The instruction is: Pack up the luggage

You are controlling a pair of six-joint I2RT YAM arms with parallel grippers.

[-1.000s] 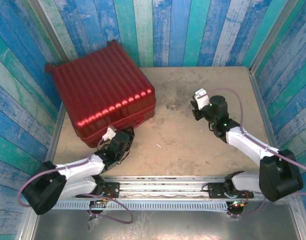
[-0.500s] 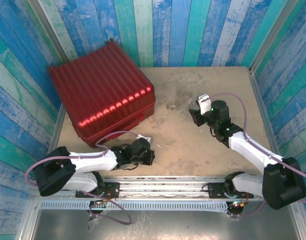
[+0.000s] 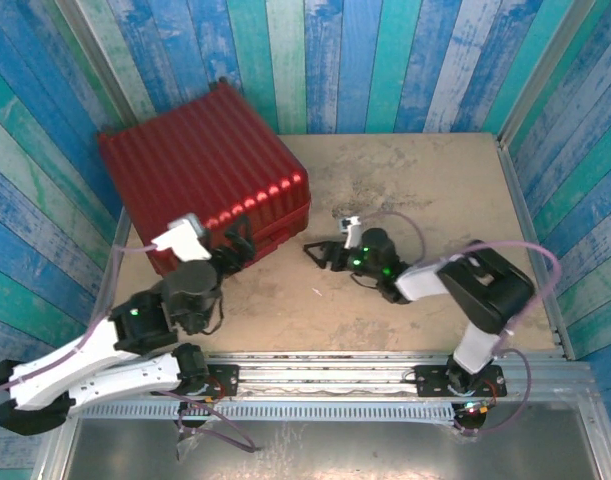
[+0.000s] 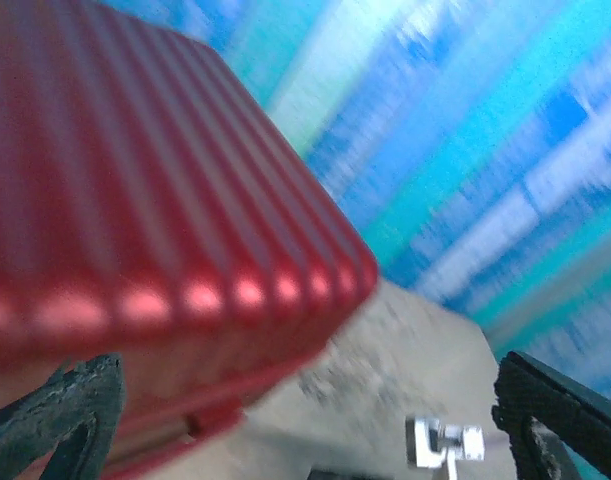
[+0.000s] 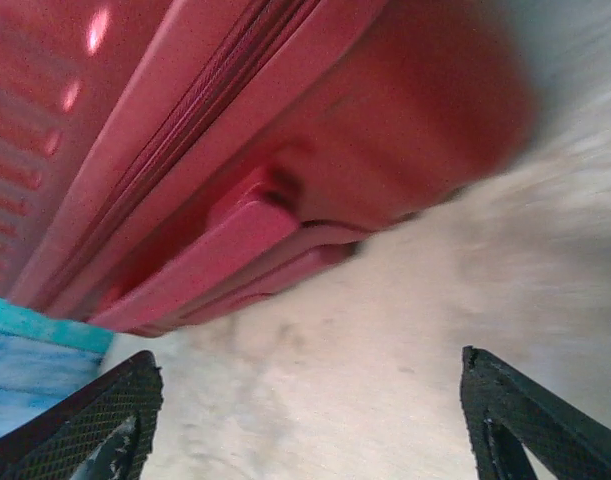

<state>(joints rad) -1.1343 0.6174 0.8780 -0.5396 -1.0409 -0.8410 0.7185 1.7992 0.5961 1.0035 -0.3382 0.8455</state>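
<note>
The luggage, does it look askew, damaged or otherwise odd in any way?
The luggage lies shut at the table's far-left corner, turned at an angle to the table edges, so it looks askew. No damage or spill shows. The left claw and the right claw are open, holding nothing.

Motion blur smears the luggage (image 4: pixel 135 220) and striped wall (image 4: pixel 505 150) in your left wrist view, where the left edge crops the shell. Your right wrist view cuts it off at top and left. A white speck (image 3: pixel 318 292) on the table (image 3: pixel 415 180) is too small to name.
</note>
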